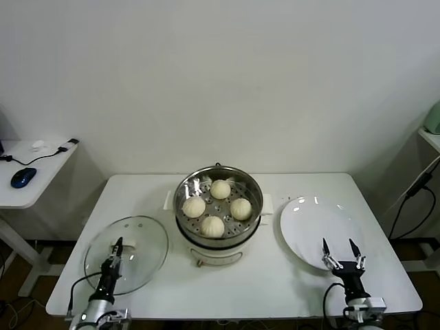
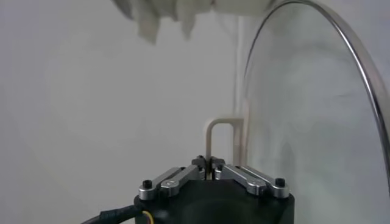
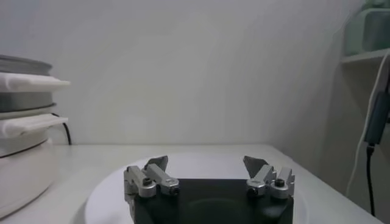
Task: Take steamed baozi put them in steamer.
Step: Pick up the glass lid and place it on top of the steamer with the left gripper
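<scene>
Baozi (image 1: 212,226), all four of them, are sitting on the perforated tray inside the steamer (image 1: 256,189) at the middle of the table (image 1: 275,282), so we are judging the loading step as done and the white plate (image 1: 309,227) on our right as emptied. We are holding the left gripper (image 1: 118,246) low at the middle of the glass lid (image 1: 148,265), which is lying flat on the table left of the steamer; its fingers are pinched together on the lid's handle, and the left wrist view shows them gripping it. We are resting the right gripper (image 1: 341,251) over the near rim of the plate, fingers spread wide and empty. Only the lid is still waiting to be carried, so we are expecting the left arm to lift it over the steamer, which doesn't call for reopening the left fingers first.
</scene>
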`<state>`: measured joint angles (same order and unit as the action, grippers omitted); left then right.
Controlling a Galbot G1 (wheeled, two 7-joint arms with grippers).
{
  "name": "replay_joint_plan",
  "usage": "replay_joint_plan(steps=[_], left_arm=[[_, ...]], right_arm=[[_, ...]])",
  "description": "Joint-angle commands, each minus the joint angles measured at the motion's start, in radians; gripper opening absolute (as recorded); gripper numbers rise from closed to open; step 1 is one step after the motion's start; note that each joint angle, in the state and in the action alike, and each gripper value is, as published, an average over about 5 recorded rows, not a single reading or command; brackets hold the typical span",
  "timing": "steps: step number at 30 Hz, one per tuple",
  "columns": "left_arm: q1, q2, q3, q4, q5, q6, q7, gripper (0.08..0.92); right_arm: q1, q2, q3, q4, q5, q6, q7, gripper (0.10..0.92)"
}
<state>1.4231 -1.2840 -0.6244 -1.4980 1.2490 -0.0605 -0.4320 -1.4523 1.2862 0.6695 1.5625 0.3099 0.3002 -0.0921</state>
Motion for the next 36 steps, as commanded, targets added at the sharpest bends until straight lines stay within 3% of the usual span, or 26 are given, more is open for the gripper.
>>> replay_joint_plan(steps=[1,8,15,26,36], left_arm=[[0.100,0.075,-0.025,-0.492,-0.223,0.339,0.337,0.133],[0.013,0.114,0.049,-0.646,-0.158,0.526,0.473,0.133],[-0.120,0.116,0.318,-0.713,-0.019,0.669,0.578,0.133],[-0.317,-0.061,0.678,-0.643,0.230,0.776,0.738,0.133],[-0.364,-0.208,0.782,-0.507,0.340,0.783,0.733,0.133]], right_arm=[[-0.001,0.000,0.004,0.054,-0.041,-0.055,0.036,0.823],[0.013,0.013,-0.002,0.073,-0.107,-0.073,0.092,0.823],[0.006,0.011,-0.017,0.084,-0.140,-0.078,0.078,0.823],[0.012,0.017,-0.038,0.070,-0.170,-0.073,0.065,0.823],[0.012,0.030,-0.036,0.052,-0.169,-0.055,0.063,0.823]])
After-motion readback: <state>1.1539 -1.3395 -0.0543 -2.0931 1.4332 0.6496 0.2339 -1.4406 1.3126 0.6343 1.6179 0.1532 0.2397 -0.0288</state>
